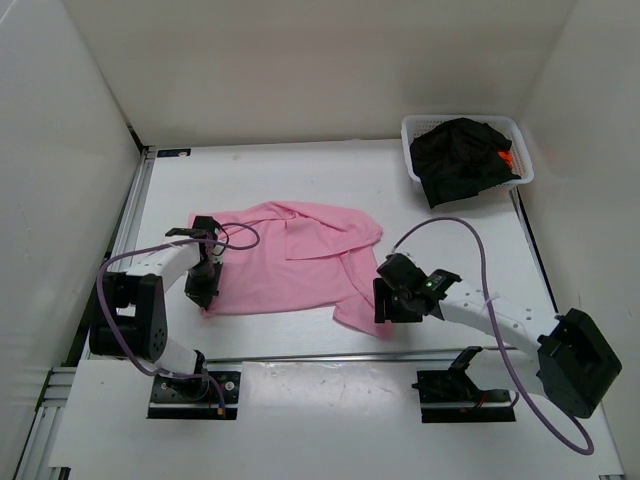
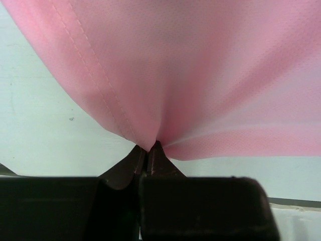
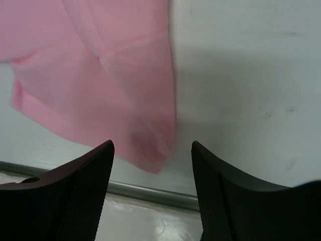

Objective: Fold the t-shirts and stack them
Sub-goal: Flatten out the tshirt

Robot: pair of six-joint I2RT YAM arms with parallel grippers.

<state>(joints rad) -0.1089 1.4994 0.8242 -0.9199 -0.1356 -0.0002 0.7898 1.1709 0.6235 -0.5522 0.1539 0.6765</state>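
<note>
Progress is slight: no t-shirt is folded yet and no stack exists. At the left, the left gripper (image 1: 203,285) is clenched on the near left corner of the light pink t-shirt (image 1: 290,265); its wrist view shows the fingertips pinched together on the hem, with the cloth fanning away from that point. The shirt itself lies across the middle of the bench (image 1: 450,200), roughly spread but rumpled, with loose folds along its far edge and a flap trailing toward the near right.

Over that trailing near right corner hangs the right gripper (image 1: 388,298), released, its fingers wide apart with the pink corner showing between them in the wrist view. Whether the fingers touch the cloth cannot be told.

At the far right corner stands the white mesh basket (image 1: 415,125), holding the black t-shirt (image 1: 460,155) in a heap, with a bit of the orange t-shirt (image 1: 505,158) peeking out beside it.

By my judgement this is the start of the first fold, or the flattening ahead of it. Left to do: fold the pink one, then fetch, fold and stack the other two.
</note>
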